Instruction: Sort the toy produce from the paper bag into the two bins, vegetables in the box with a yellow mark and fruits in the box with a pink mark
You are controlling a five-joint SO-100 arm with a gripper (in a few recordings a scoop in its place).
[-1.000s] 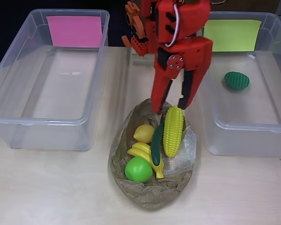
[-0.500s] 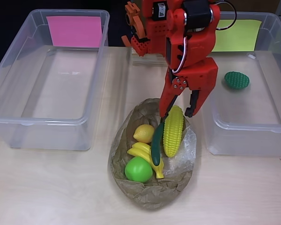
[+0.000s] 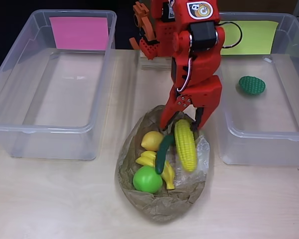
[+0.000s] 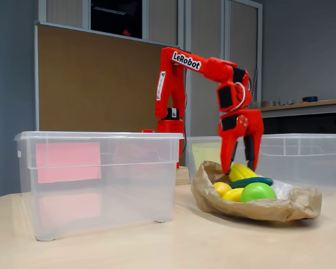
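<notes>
Overhead view: the red end effector (image 3: 182,121) sits low over the paper bag (image 3: 162,199) on the worktop (image 3: 65,199), fingers spread and straddling the top end of the corn (image 3: 185,144), not clamped. The lemon (image 3: 152,141), bananas (image 3: 154,162), cucumber (image 3: 162,153) and green apple (image 3: 147,179) lie in the bag too. A green vegetable (image 3: 251,85) sits in the yellow-marked bin (image 3: 254,134); the pink-marked bin (image 3: 50,134) is on the left.

Fixed view: end effector (image 4: 239,162) straight above the corn (image 4: 242,171), in the bag (image 4: 252,208).

In the overhead view, the paper bag (image 3: 162,201) lies at six o'clock on the worktop (image 3: 50,199), one bin (image 3: 52,82) at ten, another bin (image 3: 269,129) at two.
</notes>
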